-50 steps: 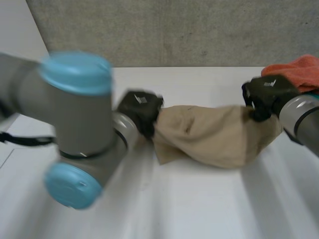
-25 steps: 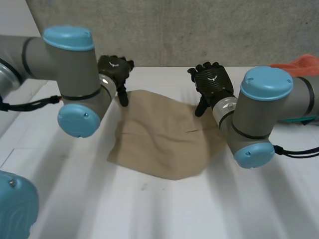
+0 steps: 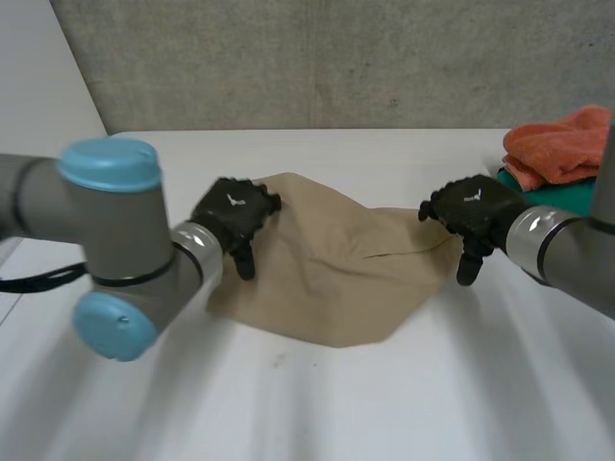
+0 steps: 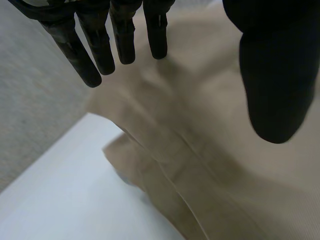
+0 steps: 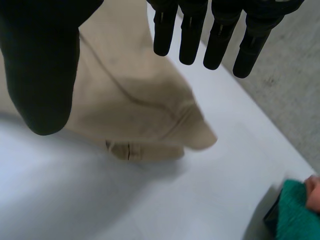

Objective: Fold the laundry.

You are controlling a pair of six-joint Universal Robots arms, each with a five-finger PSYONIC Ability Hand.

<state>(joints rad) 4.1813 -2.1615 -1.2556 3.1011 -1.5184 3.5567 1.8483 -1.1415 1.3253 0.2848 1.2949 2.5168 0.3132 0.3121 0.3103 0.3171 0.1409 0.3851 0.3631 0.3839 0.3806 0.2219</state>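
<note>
Both hands have come down lower over the table since half a second ago; the cloth itself is keeping its place.

Item 1, white table [image 3: 288,413]: you are working behind a bare near strip.

Item 2, tan cloth [image 3: 332,274]: lying mid-table and rumpled, with one layer doubling over along a hemmed seam. You are likely handling something light, limp and unbreakable (it will sag between two grips), so be aiming for hems and corners, not the slack middle.

Item 3, left hand [image 3: 233,213]: sitting at the cloth's left edge, fingers straight, grasping nothing.

Item 4, right hand [image 3: 473,213]: hanging over the cloth's right corner, fingers likewise extended and empty.

Item 5, orange towel [image 3: 567,144]: resting by a teal piece [image 5: 295,212] at the far right, well apart from the cloth.
</note>
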